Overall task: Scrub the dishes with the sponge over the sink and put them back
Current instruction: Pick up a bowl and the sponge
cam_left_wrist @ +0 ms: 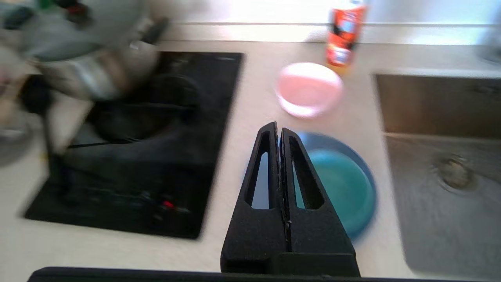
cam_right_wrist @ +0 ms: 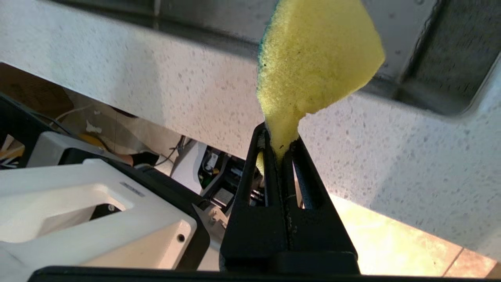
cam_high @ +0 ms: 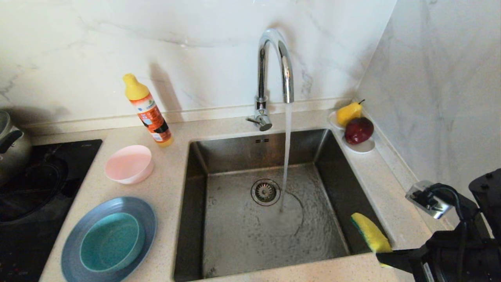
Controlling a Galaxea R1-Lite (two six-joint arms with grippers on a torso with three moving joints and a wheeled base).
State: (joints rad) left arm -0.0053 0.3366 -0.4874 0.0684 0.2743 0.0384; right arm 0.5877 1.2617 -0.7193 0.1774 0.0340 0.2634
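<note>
Left of the sink (cam_high: 235, 239), a grey-blue plate (cam_high: 148, 219) lies on the counter with a teal bowl (cam_high: 109, 241) inside it. A pale pink bowl (cam_high: 129, 163) stands just behind them. Water runs from the chrome tap (cam_high: 276, 51) into the basin. At the sink's front right corner my right gripper (cam_high: 385, 256) is shut on one end of the yellow sponge (cam_high: 370, 232), which sticks out over the rim; the sponge (cam_right_wrist: 313, 58) bulges beyond the right gripper (cam_right_wrist: 280, 137). Raised and pointing towards the plate (cam_left_wrist: 332, 141) and teal bowl (cam_left_wrist: 344, 184), my left gripper (cam_left_wrist: 278, 129) is shut and empty, with the pink bowl (cam_left_wrist: 309, 89) beyond.
An orange detergent bottle (cam_high: 148, 111) stands behind the pink bowl. A pear (cam_high: 348, 112) and a red apple (cam_high: 358, 130) rest on a white oval dish (cam_high: 366, 147) at the back right corner. A black hob (cam_high: 39, 184) with a pot (cam_high: 11, 145) lies left. A marble wall closes the right side.
</note>
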